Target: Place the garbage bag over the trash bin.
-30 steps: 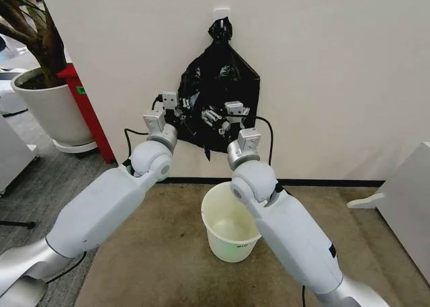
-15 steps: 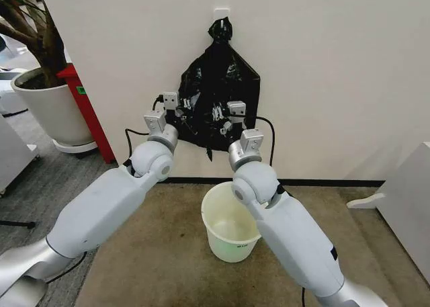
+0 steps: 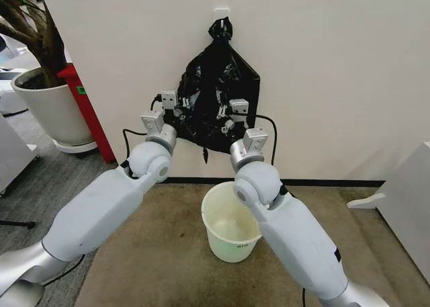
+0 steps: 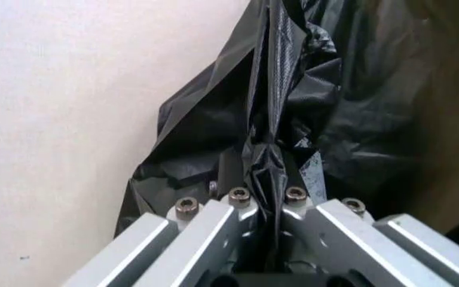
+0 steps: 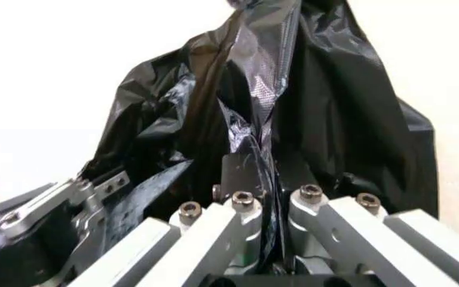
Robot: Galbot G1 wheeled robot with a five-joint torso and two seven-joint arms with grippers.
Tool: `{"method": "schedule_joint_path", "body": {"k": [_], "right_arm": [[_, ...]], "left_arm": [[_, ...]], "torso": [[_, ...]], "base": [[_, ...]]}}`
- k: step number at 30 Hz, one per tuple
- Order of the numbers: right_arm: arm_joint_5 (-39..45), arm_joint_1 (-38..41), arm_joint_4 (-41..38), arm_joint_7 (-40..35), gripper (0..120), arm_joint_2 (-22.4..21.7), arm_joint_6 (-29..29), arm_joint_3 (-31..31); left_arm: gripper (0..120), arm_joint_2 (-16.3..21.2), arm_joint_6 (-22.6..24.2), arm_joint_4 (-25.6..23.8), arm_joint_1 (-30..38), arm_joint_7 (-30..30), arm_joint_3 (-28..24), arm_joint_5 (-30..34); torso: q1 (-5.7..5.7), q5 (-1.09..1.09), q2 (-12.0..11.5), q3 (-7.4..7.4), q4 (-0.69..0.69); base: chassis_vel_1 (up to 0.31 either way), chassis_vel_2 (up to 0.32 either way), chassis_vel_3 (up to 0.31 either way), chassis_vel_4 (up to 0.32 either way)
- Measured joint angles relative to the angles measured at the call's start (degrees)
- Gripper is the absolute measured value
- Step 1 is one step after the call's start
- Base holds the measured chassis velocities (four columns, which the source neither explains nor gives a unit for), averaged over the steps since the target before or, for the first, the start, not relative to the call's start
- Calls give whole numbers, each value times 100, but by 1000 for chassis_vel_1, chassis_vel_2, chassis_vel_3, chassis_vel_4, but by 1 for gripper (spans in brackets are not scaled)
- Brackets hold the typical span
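Nearest: the trash bin [image 3: 230,230] stands upright on the carpet near the wall, between the two forearms, nothing inside. Farther back, the garbage bag [image 3: 218,95] hangs flat against the white wall from a hook [image 3: 221,15], knotted top up, directly above and behind the bin. Left tool [image 3: 183,107] is at the bag's left-centre; in its wrist view the fingers [image 4: 231,173] are closed with a fold of black plastic [image 4: 271,155] clamped between them. Right tool [image 3: 222,117] sits just right of it, at the bag's mid-height; fingers [image 5: 241,171] closed on a pinch of film [image 5: 265,143] too. The two tools are close together, both gripping the bag's front. Far left: white planter [image 3: 48,112] with a tree, red panel [image 3: 87,109] beside it.
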State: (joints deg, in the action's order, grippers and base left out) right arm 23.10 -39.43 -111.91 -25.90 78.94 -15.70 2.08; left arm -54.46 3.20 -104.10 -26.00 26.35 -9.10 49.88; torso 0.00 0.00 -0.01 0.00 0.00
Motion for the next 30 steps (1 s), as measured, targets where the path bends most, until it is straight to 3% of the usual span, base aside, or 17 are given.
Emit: {"method": "schedule_joint_path", "body": {"k": [8, 12, 19, 25, 30], "right_arm": [[576, -882, -582, -274, 0, -178, -328, -250], [669, -1878, -867, -312, 0, -491, -347, -274], [708, -1659, -1091, -300, 0, -517, -349, -498], [777, -1588, -1464, -261, 0, -553, -365, -728], [924, -1714, -2021, -250, 0, -652, -393, -812]], "left_arm": [[0, 81, 62, -451, -683, 25, 261, 116], [0, 112, 93, -736, -1519, 32, 390, -58], [0, 98, 184, -1047, -1543, 66, 508, -48], [0, 254, 271, -1503, -1585, 224, 723, 405], [0, 246, 397, -2168, -1783, 383, 840, 989]], "torso": [[0, 1, 0, 0, 0], [0, 0, 0, 0, -1], [0, -1, 0, -1, 0], [0, 0, 0, 0, 1], [0, 0, 1, -1, 0]], "base": [[0, 0, 0, 0], [0, 0, 0, 0], [0, 0, 0, 0], [0, 0, 0, 0], [0, 0, 0, 0]]}}
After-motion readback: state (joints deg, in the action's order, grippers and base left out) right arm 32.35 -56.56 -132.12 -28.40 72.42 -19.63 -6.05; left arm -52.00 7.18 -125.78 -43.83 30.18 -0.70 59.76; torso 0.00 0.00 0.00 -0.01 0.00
